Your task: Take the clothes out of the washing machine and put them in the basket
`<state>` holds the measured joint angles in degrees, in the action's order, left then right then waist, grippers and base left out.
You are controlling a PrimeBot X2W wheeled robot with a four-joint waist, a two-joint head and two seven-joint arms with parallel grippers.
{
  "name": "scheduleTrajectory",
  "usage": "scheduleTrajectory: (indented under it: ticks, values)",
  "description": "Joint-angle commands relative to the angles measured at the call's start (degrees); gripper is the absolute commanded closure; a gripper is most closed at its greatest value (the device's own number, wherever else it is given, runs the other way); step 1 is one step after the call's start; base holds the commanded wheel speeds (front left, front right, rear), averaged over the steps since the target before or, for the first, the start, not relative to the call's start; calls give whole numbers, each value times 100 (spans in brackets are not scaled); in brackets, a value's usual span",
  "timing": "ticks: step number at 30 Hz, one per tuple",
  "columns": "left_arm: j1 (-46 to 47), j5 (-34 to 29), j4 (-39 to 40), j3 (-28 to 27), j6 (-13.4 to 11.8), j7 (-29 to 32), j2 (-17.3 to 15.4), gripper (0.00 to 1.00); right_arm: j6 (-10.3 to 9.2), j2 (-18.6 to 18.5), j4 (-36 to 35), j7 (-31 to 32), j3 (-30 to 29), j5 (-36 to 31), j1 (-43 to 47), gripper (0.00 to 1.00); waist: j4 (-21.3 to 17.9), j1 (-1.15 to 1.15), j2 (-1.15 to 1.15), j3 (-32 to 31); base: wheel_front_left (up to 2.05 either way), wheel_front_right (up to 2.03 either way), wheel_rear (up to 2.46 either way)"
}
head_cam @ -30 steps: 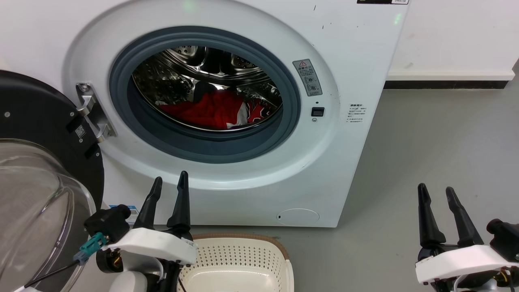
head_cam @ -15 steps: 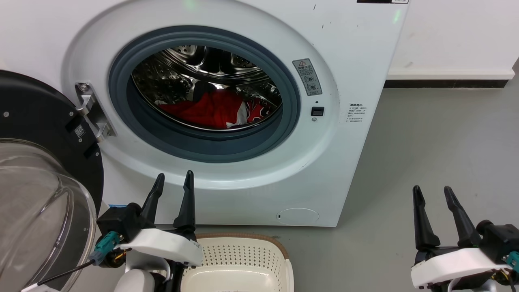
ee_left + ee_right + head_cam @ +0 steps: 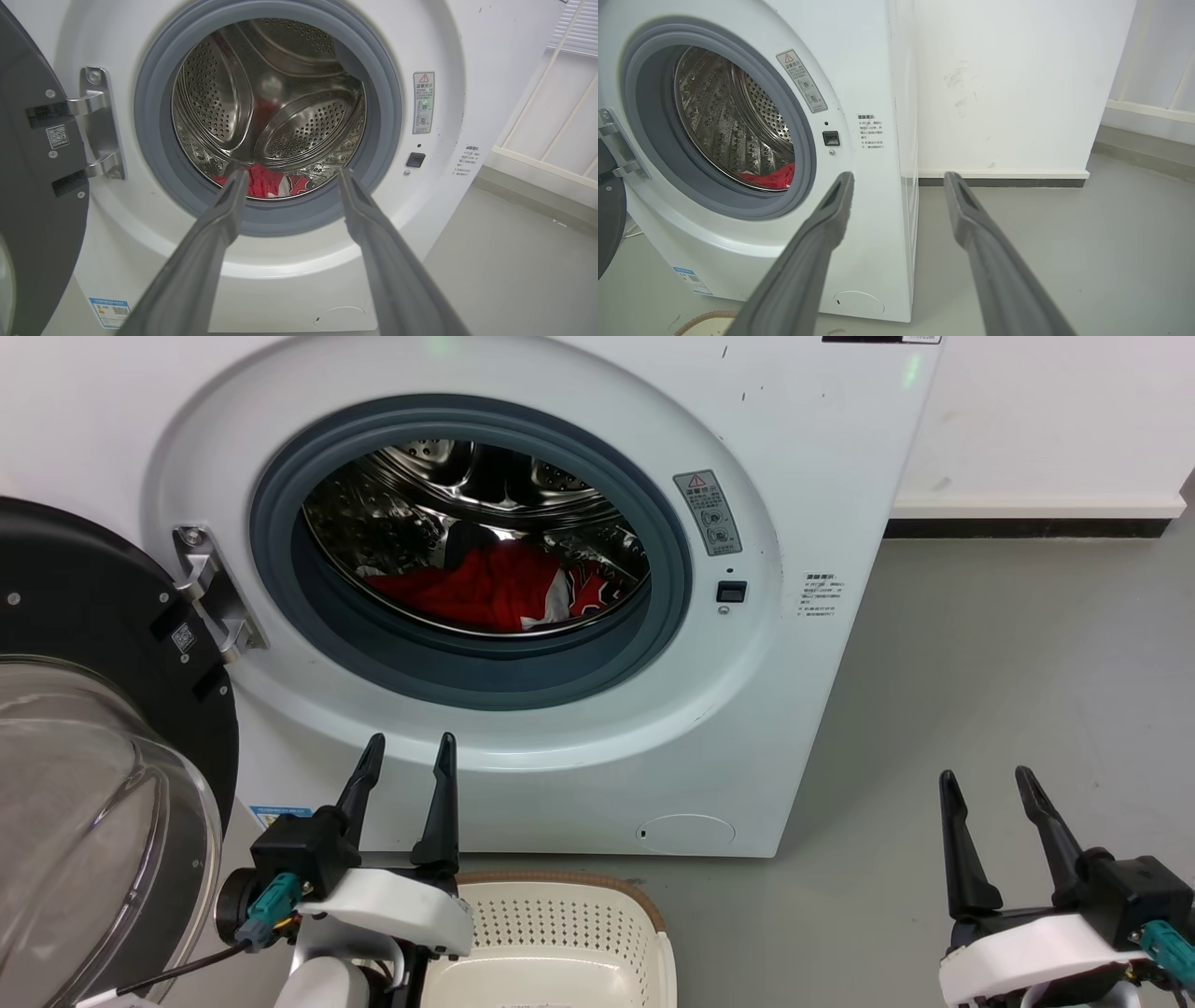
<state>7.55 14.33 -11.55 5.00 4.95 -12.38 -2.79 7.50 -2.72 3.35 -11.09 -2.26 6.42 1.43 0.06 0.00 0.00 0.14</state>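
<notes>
The white washing machine (image 3: 803,476) stands open before me, its grey-rimmed porthole showing the steel drum (image 3: 411,513). Red clothes (image 3: 485,588) with white trim lie at the drum's bottom, also seen as clothes (image 3: 266,182) in the left wrist view and clothes (image 3: 773,178) in the right wrist view. The cream basket (image 3: 560,933) sits on the floor below the porthole. My left gripper (image 3: 411,756) is open, low in front of the machine beside the basket. My right gripper (image 3: 985,782) is open over the bare floor at the right. Neither holds anything.
The black-framed glass door (image 3: 84,756) is swung open at the left, close to my left arm. Grey floor (image 3: 1008,663) stretches to the right of the machine, up to a white wall with a dark skirting (image 3: 1027,530).
Both grippers have shifted: the left one moved slightly right, the right one moved left. Both wrists have turned. The clothes and basket have not moved.
</notes>
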Motion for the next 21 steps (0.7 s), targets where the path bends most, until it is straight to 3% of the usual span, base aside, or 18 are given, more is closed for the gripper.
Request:
scheduleTrajectory:
  ticks: [1,21]
  values:
    - [72,-156,-4,13,-28,-63,-13,0,-2,-26,-33,-53,11,-168,27,0,2,0,0,0,0,0,0]
    - [68,-981,-92,100,-145,-270,-14,0,-2,-27,-29,-236,-1,-967,98,0,24,0,0,28,0,0,0]
